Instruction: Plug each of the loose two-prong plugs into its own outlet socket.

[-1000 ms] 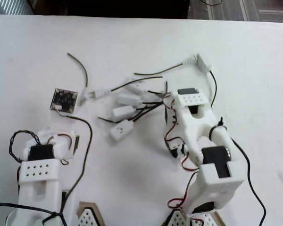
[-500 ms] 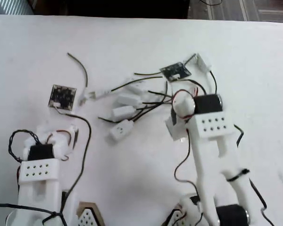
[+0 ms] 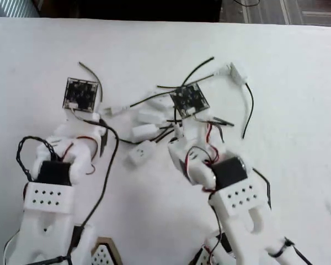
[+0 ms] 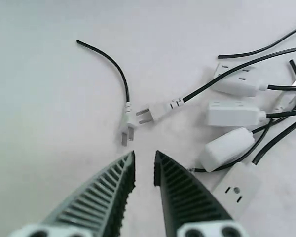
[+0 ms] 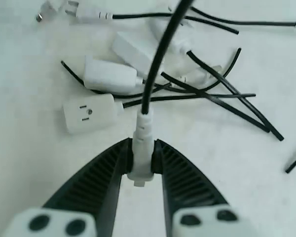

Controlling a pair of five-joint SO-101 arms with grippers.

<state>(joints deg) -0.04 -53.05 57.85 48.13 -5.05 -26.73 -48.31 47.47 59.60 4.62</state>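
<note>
Bare table (image 3: pixel 33 61) lies open around the left gripper (image 4: pixel 143 160); two plugs (image 4: pixel 150 114) sit just ahead of its tips with nothing between. Beside them four sockets (image 4: pixel 234 114) crowd together, black cords (image 5: pixel 217 96) crossing among them. The near socket (image 5: pixel 90 113) lies slots up and uncovered, beside the right gripper (image 5: pixel 142 144), whose held plug (image 5: pixel 140 160) trails a cord (image 5: pixel 160 54) over the cluster. On the sockets' near side the table is bare.

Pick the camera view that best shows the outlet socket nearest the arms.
The right wrist view: the outlet socket lies whole and unobstructed, slots facing the camera. The left wrist view catches it at an angle beside the left hand; the high view shows it from farther off, slots indistinct.
</note>
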